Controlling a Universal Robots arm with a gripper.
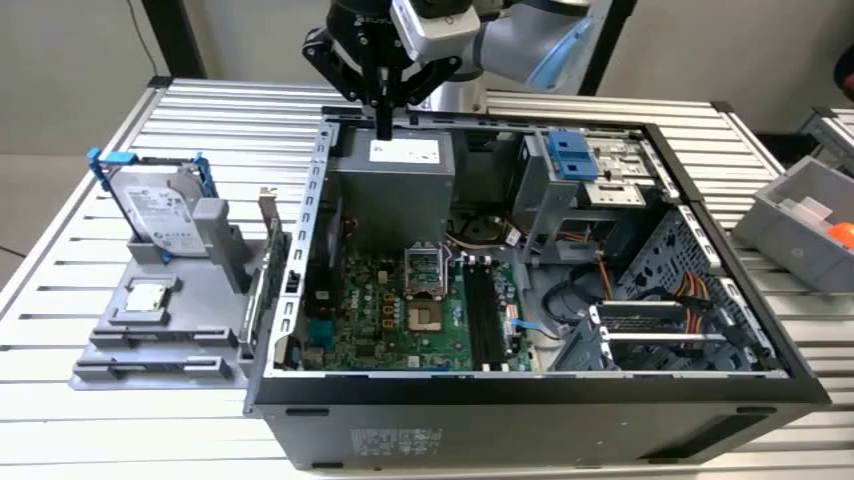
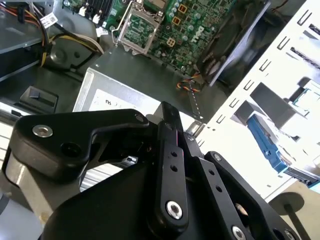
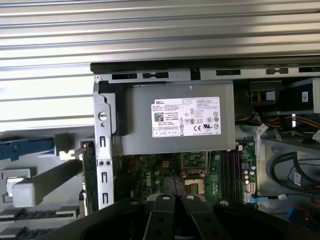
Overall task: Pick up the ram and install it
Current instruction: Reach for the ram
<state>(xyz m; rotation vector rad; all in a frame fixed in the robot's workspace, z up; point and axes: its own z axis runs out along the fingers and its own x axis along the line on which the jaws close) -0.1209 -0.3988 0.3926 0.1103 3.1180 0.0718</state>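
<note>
Ram ungrasped: gripper (image 1: 384, 130) clenched and empty, vertical, tip-down above the labelled power supply (image 1: 394, 200).

Your arm (image 1: 501, 45), silver tubing with pale-blue joint caps (image 1: 561, 50), your black gripper (image 1: 384, 122) of hinged link bars (image 2: 170, 165), silver screws (image 2: 174, 210) at the pivots.

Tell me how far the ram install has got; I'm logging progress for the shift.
Done: nothing visible yet; the long black slots on the motherboard look empty. In hand: nothing; the end effector hangs shut and empty above the power supply at the far end of the case. Left: both the pickup and the seating in a slot.
</note>
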